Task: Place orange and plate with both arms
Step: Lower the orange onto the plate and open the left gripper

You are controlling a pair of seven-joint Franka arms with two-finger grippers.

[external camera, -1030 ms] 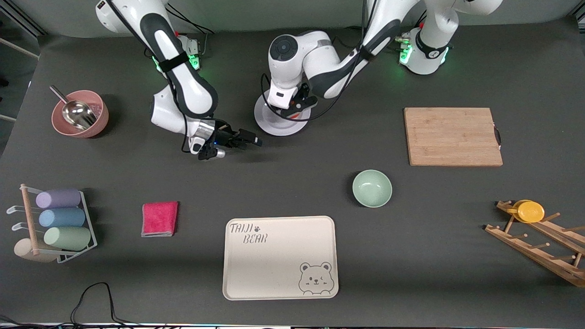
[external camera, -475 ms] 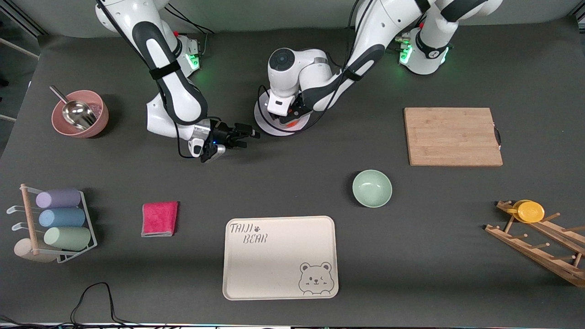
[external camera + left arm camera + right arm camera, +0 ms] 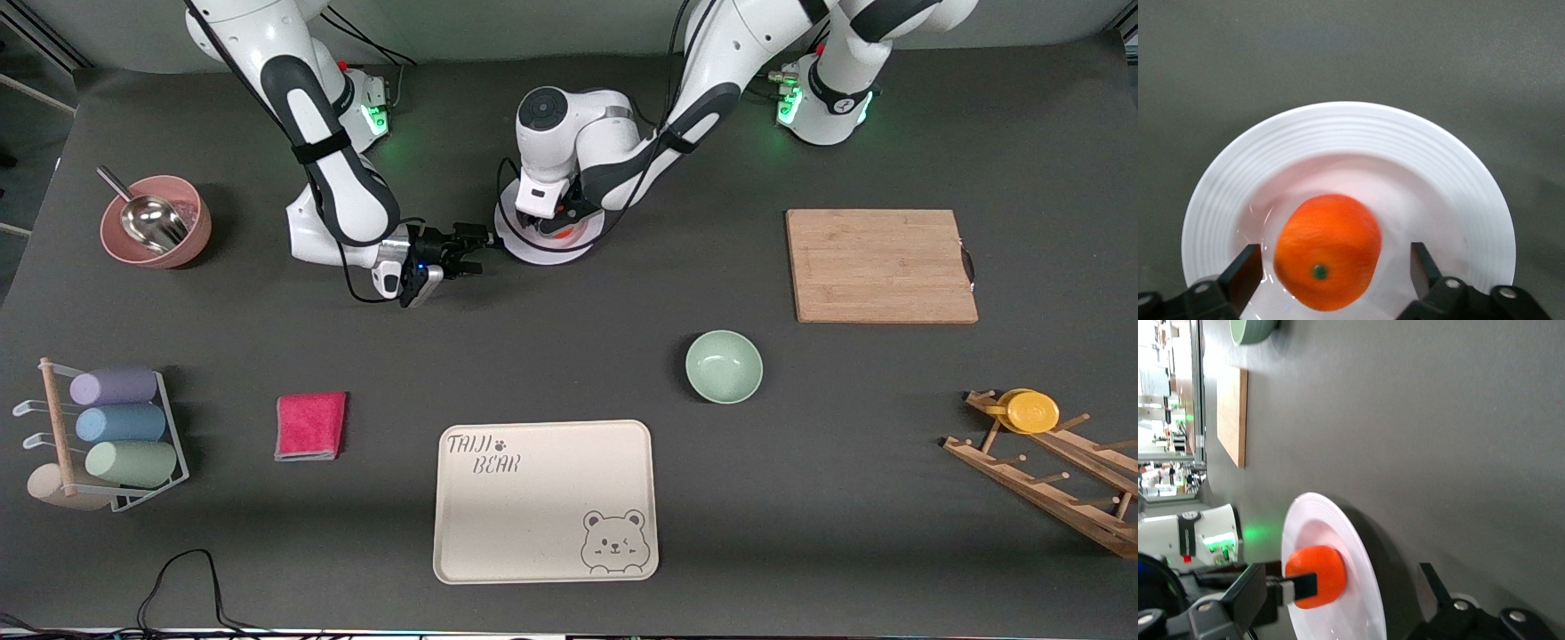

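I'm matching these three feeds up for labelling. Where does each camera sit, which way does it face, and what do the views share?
Front view: high across the table, facing both robots; shows both arms, the right gripper beside the plate.
Left wrist view: on the left arm, looking down onto the orange lying on the plate, between the left gripper's open fingers.
Right wrist view: on the right arm, low beside the plate; its own open fingers show.
All three share orange and plate.

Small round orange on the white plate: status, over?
Left pincer open around small round orange. Orange rests on glossy white plate. Right pincer open beside plate.
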